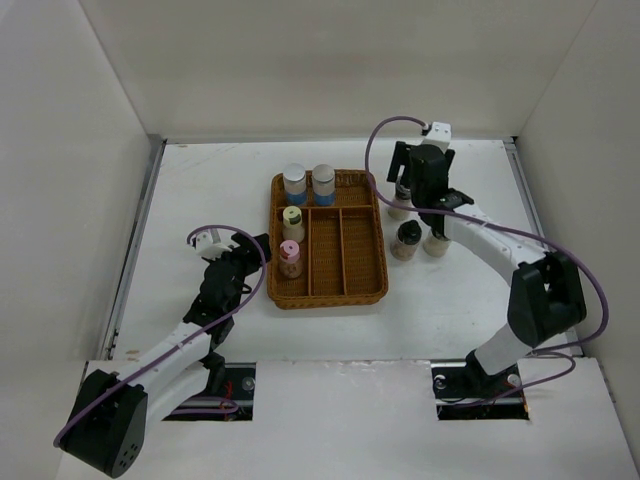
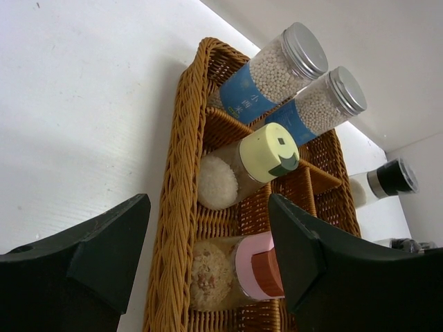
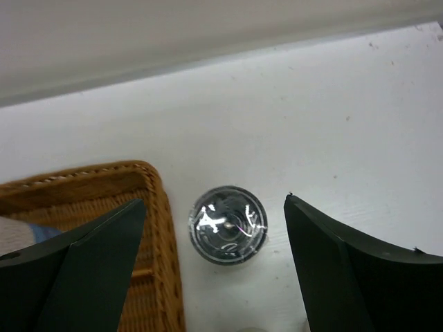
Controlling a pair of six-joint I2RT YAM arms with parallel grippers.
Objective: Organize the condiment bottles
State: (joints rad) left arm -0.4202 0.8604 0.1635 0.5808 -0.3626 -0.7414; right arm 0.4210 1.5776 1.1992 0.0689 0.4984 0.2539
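Right gripper partly hides one bottle beside the wicker tray.

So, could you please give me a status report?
Left jaws open, empty, beside tray. Right jaws open over shiny-capped bottle on table. Four bottles in tray, three bottles outside. Nothing blocking.

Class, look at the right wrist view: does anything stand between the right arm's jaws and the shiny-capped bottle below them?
Nothing visible does. The bottle stands on the table, its cap framed between the open jaws. The wicker tray's rim lies close beside it, on that view's left, not over it.
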